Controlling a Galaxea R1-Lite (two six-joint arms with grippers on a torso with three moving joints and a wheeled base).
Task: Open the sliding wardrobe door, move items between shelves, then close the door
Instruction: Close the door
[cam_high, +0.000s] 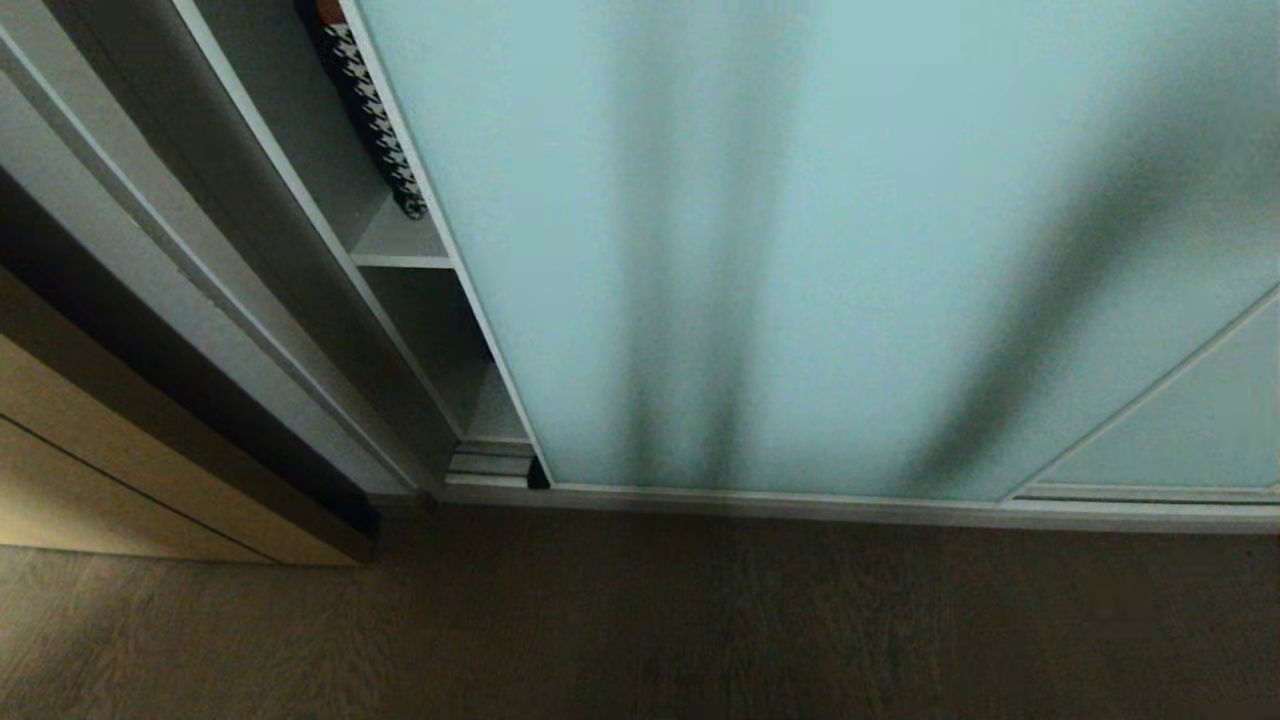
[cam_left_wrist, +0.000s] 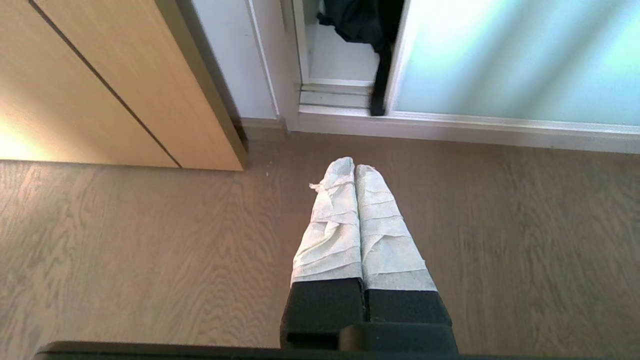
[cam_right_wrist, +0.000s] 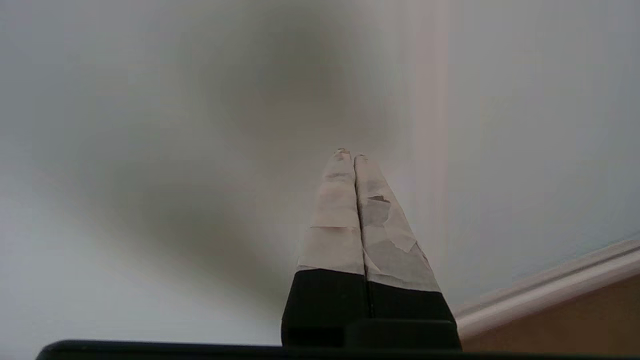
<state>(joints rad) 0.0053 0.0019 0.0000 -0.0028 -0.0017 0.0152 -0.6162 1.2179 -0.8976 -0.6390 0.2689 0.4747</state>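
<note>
Head view shows the sliding wardrobe door (cam_high: 850, 250) filling the right, gap at upper left; the right hand (cam_right_wrist: 350, 155), shut and empty, may slip off the smooth glass when pushing.

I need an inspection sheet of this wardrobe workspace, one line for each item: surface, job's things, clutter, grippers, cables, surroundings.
Surface: wooden floor in front of the wardrobe; ribbed floor track at the opening.
Job's things: sliding wardrobe door leaves only a narrow gap at its left edge; houndstooth bag on an upper shelf; black pouch bag on the bottom shelf, its strap hanging down to the track.
Clutter: nothing seen.
Grippers: left gripper shut, empty, above the floor; right gripper shut, empty, near the glass.
Cables: nothing seen.
Surroundings: tan wooden cabinet left of the wardrobe.
</note>
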